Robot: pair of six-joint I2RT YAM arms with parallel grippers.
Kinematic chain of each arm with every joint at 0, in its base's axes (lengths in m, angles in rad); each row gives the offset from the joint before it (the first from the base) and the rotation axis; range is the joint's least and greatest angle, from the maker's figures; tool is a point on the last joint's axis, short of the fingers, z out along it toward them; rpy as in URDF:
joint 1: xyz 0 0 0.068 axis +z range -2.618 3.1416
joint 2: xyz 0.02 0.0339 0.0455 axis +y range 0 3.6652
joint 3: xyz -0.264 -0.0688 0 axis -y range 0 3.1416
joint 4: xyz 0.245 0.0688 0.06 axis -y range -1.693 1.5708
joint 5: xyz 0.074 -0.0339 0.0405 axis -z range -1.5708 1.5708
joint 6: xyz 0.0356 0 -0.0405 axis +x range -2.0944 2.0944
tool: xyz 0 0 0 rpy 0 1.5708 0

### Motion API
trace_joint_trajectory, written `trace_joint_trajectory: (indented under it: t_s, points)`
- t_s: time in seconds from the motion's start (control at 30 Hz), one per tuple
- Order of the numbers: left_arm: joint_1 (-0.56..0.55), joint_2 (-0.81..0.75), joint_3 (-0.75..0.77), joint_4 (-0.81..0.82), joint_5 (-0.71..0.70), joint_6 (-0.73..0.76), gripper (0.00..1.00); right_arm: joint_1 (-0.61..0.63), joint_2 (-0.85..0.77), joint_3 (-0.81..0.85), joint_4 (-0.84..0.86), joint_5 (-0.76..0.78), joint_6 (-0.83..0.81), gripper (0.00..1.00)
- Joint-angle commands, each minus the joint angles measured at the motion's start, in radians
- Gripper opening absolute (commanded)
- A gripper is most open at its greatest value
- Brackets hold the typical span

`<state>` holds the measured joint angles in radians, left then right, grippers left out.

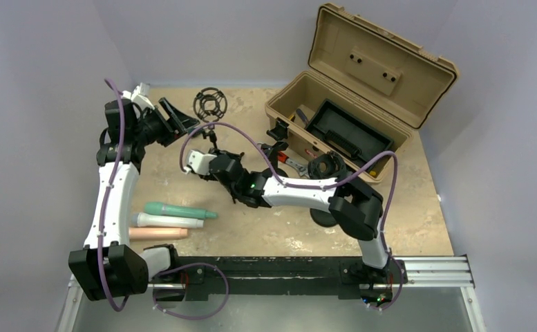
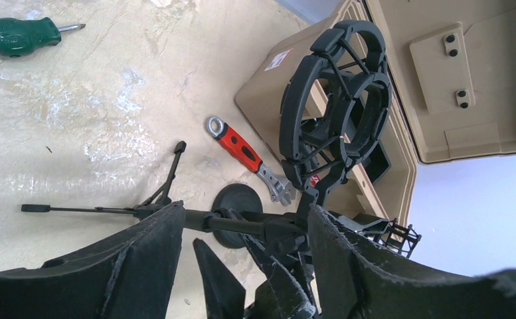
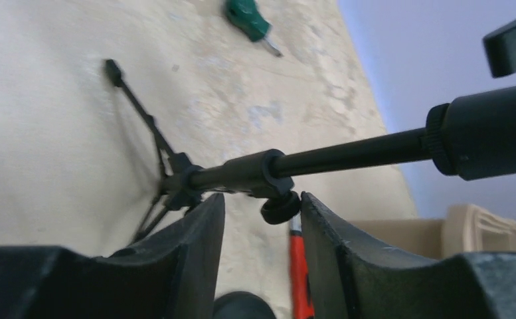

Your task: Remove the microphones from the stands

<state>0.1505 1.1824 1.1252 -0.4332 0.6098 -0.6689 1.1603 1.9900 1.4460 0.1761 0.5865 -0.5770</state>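
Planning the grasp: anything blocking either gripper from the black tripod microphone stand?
Nothing visible. Jaws of the left gripper flank the black tripod microphone stand below its empty black ring shock mount; jaws of the right gripper are at its pole.

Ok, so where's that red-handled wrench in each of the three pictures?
Top external: the red-handled wrench lies mid-table, just in front of the tan toolbox, partly hidden by the right arm.
Left wrist: near the centre, lying diagonally on the table below the toolbox's corner.
Right wrist: only a red strip shows at the bottom, between the jaws.
Shared landmark: the tan toolbox, at the lower right of the right wrist view.
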Motion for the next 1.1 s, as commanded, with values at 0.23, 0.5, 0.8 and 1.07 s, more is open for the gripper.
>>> trace_joint_trajectory:
  t_s: [0.23, 0.5, 0.8, 1.07]
  points:
    - [0.026, -0.027, -0.007, 0.058, 0.037, -0.002, 0.66, -0.212, -0.202, 0.104, -0.235, -0.726, 0.332, 0.63]
    - [0.03, -0.031, -0.01, 0.063, 0.044, -0.005, 0.66, -0.358, -0.066, 0.335, -0.514, -1.103, 0.289, 0.56]
    - [0.03, -0.029, -0.018, 0.079, 0.057, -0.013, 0.68, -0.392, 0.011, 0.399, -0.553, -1.203, 0.257, 0.54]
    - [0.032, -0.027, -0.024, 0.091, 0.067, -0.023, 0.68, -0.392, 0.014, 0.353, -0.472, -1.16, 0.282, 0.51]
